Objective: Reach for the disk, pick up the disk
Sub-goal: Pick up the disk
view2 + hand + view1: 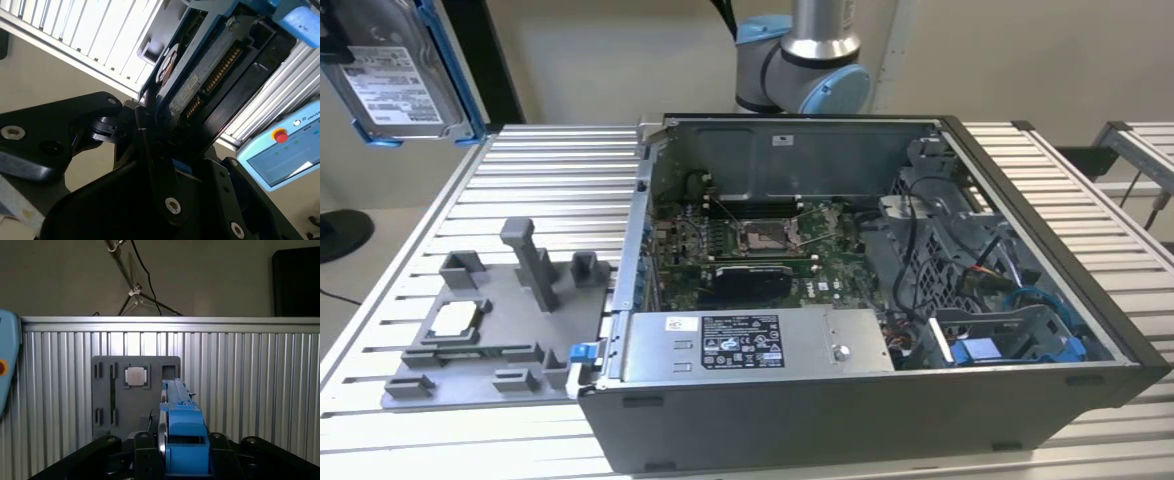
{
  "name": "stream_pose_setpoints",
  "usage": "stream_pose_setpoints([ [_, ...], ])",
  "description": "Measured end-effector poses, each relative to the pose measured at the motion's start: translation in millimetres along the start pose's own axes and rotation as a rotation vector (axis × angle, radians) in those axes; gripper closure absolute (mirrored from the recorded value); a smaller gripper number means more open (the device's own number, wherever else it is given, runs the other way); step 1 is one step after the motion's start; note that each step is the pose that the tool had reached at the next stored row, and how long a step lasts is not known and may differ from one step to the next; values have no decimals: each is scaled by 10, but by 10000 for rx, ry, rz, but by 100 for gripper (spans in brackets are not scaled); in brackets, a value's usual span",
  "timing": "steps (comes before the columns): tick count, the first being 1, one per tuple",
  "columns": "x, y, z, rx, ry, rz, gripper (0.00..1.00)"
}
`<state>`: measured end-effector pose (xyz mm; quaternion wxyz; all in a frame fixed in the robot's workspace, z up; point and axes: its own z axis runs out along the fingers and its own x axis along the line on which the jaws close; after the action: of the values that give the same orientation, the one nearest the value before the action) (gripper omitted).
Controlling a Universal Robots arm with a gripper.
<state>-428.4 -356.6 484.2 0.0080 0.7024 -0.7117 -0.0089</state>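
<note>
The disk hangs high in the air at the exterior view's far left, above the table's corner, its white label facing the camera and its blue bracket along the edge. My gripper is shut on it, and just a black part of the gripper shows at the picture's edge. In the first wrist view the disk stands edge-on between the black fingers, over the grey fixture plate. In the second wrist view the disk's connector end runs out from the gripper.
An open computer case fills the table's middle, with a long grey metal box at its front. The grey fixture plate holds a small square chip. The arm's base stands behind. A light-blue pendant lies nearby.
</note>
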Motion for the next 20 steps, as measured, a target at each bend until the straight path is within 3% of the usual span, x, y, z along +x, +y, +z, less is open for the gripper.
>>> stream_pose_setpoints([
  [13, 0, 4, -179, -2, 1, 0, 100],
  [20, 0, 4, -188, 0, -4, -1, 100],
])
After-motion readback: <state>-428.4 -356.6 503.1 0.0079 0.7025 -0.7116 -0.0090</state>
